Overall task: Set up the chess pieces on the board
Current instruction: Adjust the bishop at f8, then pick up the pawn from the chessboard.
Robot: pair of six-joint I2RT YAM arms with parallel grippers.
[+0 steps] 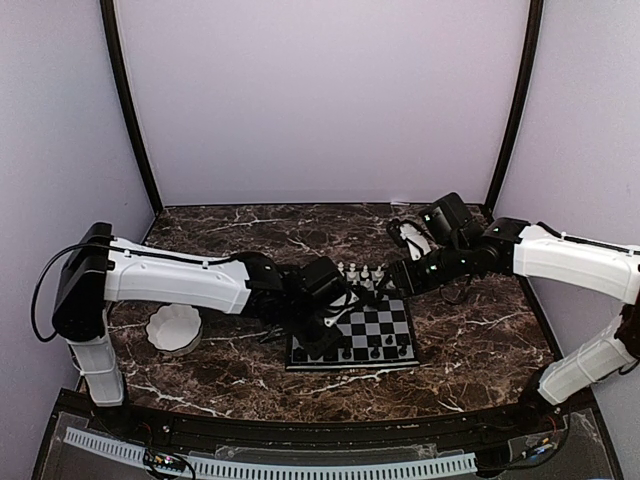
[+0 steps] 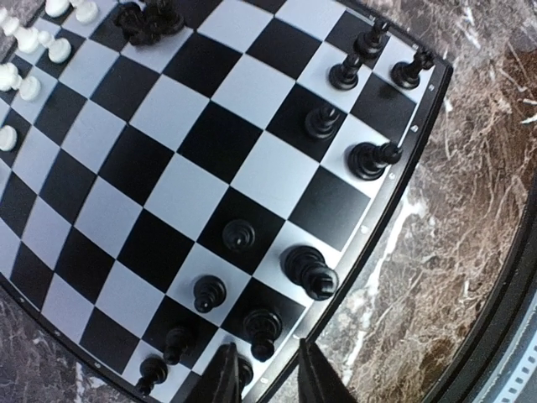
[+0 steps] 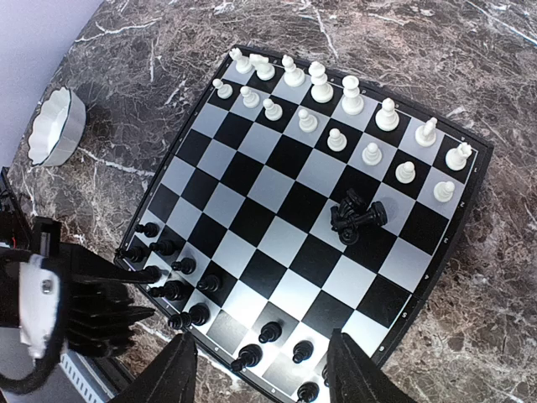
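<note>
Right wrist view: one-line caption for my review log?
White pieces fill the far two rows of the board; black pieces partly line the near edge, with a black heap mid-board.

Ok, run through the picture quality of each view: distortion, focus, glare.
Left wrist: strong fisheye, the board edge bows hard, and the jaws at the bottom are soft. Right wrist: milder bowing, white chess pieces crisp, jaws dark and blurred. Top external: even light, no harsh glare, but the pieces are too small to tell apart.
</note>
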